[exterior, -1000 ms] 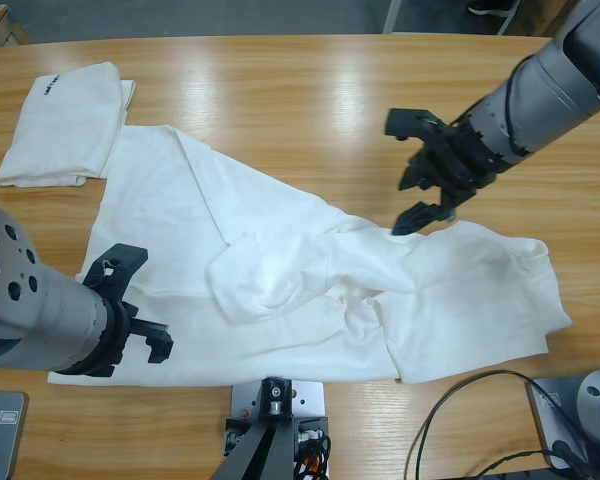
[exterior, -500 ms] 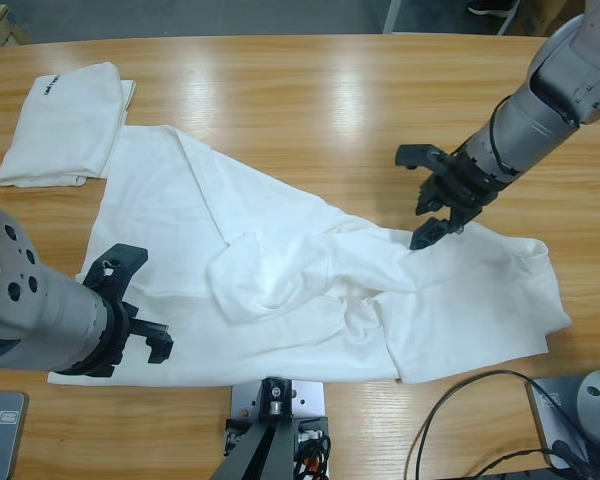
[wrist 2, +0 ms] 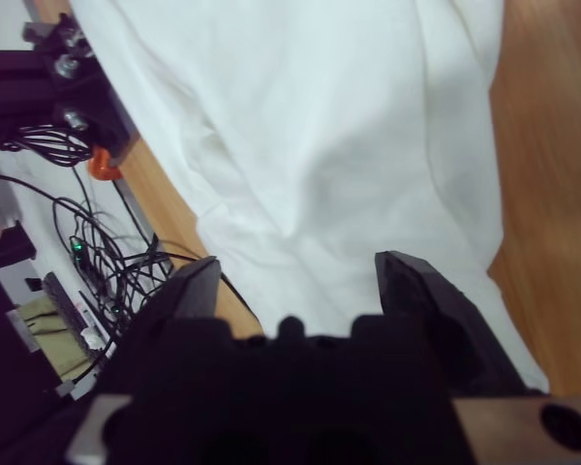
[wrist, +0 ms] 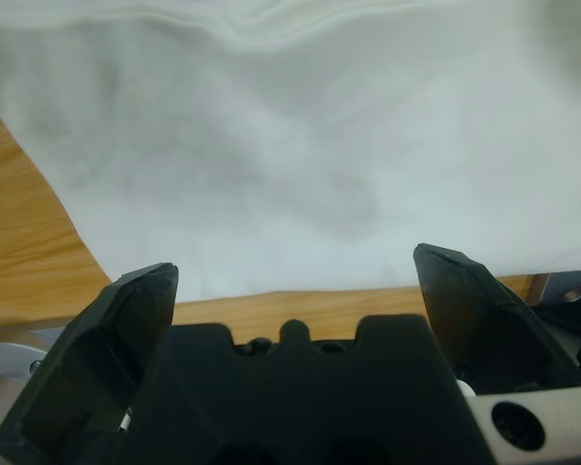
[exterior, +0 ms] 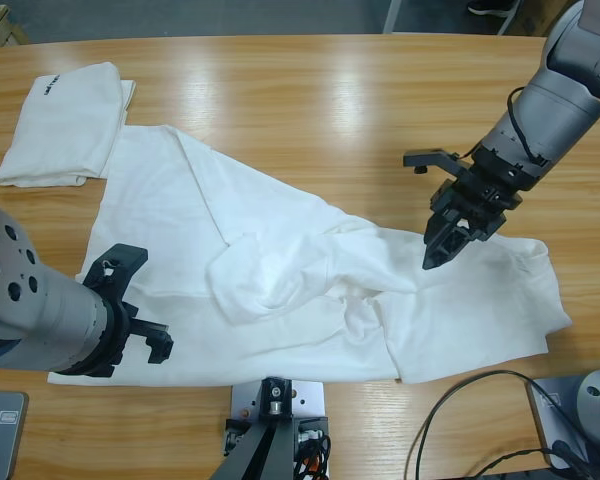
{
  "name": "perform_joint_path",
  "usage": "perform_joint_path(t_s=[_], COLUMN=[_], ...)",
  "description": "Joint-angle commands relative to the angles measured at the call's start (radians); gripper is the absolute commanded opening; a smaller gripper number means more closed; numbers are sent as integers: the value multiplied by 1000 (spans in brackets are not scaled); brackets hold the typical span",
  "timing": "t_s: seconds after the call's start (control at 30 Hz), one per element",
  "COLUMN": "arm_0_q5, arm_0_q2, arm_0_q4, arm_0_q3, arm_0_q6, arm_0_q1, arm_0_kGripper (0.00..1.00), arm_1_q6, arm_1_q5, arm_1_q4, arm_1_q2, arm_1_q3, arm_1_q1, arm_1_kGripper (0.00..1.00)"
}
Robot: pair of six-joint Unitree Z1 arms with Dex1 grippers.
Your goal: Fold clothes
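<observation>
A large white T-shirt (exterior: 280,250) lies crumpled across the table, bunched in its middle. A second white shirt (exterior: 65,120), folded and with a small black mark, rests at the far left corner. My left gripper (exterior: 148,303) is open at the big shirt's near left hem. In the left wrist view the same gripper (wrist: 290,281) has cloth (wrist: 300,145) ahead of its jaws and nothing between them. My right gripper (exterior: 422,212) is open over the shirt's upper right edge, one finger pointing down at the cloth. From the right wrist, that gripper (wrist 2: 295,276) looks onto white cloth (wrist 2: 310,136).
Bare wooden table (exterior: 310,90) stretches behind the shirt and to the right of it. Cables (wrist 2: 126,271) and rig parts hang past the near table edge in the right wrist view. A black cable (exterior: 460,410) loops at the near right.
The right gripper has moved right and toward the near edge, turning so its lower finger now points down onto the shirt. The left arm and both shirts have stayed put.
</observation>
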Motion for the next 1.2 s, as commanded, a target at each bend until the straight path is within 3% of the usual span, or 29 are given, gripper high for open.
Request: perform_joint_path(t_s=[0.03,0.27,0.73,1.0,1.1,1.2], arm_0_q5=[-5,-5,-5,-5,-5,-5], arm_0_q2=[3,-5,12,1,-6,-17], arm_0_q4=[-6,-6,-11,-12,-12,-12], arm_0_q3=[27,24,27,33,38,50], arm_0_q6=[1,4,-1,-7,-13,-16], arm_0_q1=[-6,-6,-6,-6,-6,-6], arm_0_kGripper=[945,945,945,945,945,945], arm_1_q6=[-15,-18,5,78,103,168], arm_1_q5=[-211,-263,24,113,85,12], arm_1_q4=[-104,-58,140,372,415,440], arm_1_q2=[12,128,-11,138,184,134], arm_1_q3=[19,14,-29,-109,-114,-112], arm_1_q1=[-107,-165,-164,-79,-67,-77], arm_1_kGripper=[660,658,651,646,646,646])
